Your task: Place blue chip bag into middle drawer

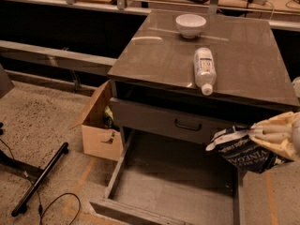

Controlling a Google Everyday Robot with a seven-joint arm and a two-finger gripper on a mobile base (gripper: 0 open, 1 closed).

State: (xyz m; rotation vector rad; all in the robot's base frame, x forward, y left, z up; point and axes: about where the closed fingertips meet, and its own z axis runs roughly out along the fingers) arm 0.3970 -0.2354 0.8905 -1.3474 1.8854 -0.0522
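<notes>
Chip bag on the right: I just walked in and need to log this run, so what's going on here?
The gripper, at the right edge of the view, holds the chip bag by its top, in the air above the right side of the open drawer. The bag is not yet in, and the drawer floor is bare. On the cabinet top, a bottle lies on its side and a bowl stands behind it, both well clear of the gripper.

Text | blue chip bag [243, 157] is showing white "VINEGA…" | bottle [205, 69] label is reading illegible | end effector [258, 136] is pinching the bag at right edge
</notes>
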